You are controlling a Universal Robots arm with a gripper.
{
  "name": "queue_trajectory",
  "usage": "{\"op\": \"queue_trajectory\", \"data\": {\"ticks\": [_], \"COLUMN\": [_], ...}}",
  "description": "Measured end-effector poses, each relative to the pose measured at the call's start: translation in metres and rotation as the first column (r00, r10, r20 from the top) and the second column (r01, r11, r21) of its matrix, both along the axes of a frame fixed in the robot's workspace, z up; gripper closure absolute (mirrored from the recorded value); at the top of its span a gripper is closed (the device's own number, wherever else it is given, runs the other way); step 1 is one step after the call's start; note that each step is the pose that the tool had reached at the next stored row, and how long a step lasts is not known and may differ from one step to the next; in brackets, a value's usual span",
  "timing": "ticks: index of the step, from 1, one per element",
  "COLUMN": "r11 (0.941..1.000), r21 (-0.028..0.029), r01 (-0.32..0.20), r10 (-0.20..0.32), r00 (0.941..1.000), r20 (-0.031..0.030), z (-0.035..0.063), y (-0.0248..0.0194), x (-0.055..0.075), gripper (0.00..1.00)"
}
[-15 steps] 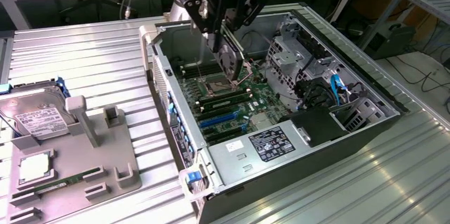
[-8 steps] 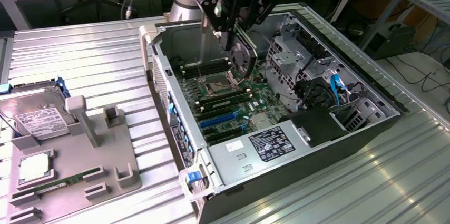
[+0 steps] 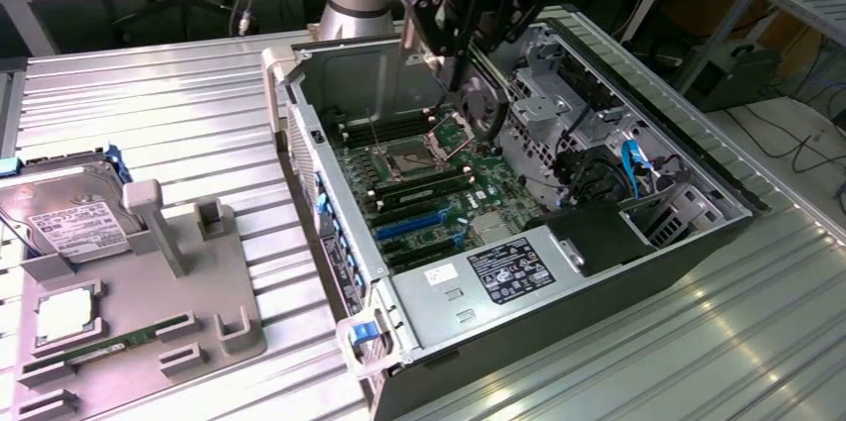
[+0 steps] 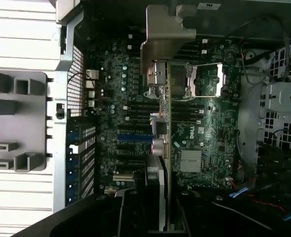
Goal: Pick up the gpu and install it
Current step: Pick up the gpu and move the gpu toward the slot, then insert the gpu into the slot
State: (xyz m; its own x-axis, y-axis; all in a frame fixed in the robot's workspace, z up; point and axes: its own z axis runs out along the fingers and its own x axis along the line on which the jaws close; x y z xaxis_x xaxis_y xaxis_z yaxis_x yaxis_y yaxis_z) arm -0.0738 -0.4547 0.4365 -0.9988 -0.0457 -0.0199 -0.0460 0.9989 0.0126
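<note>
In the exterior view, the gripper [image 3: 470, 69] is closed on the gpu [image 3: 482, 109] and holds it over the open computer case [image 3: 297, 144], above the motherboard [image 3: 423, 193] and clear of it. The card hangs on edge, probably so its connector side faces the board. It shows a dark face with a round fan. A hard drive [image 3: 73, 228] lies well apart on the exterior view's left.

In the wrist view, the gpu [image 4: 164, 148] runs edge-on between the gripper's [image 4: 161, 217] jaws as a thin green board with a silver bracket [image 4: 167, 39] at its far end. The blue slots [image 4: 133, 138] sit just beside its line, and the card looks not yet seated.
</note>
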Motion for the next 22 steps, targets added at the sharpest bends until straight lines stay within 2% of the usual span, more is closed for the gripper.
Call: {"op": "queue_trajectory", "data": {"ticks": [10, 22], "r11": [1.0000, 1.0000], "r21": [0.0002, 0.0001], "r01": [-0.006, -0.006], "r10": [0.006, 0.006], "r00": [1.0000, 1.0000], "r20": [0.0001, 0.0001], "z": [-0.0012, -0.0011], "y": [0.0000, 0.0000], "x": [0.033, 0.033], "gripper": [0.72, 0.72]}}
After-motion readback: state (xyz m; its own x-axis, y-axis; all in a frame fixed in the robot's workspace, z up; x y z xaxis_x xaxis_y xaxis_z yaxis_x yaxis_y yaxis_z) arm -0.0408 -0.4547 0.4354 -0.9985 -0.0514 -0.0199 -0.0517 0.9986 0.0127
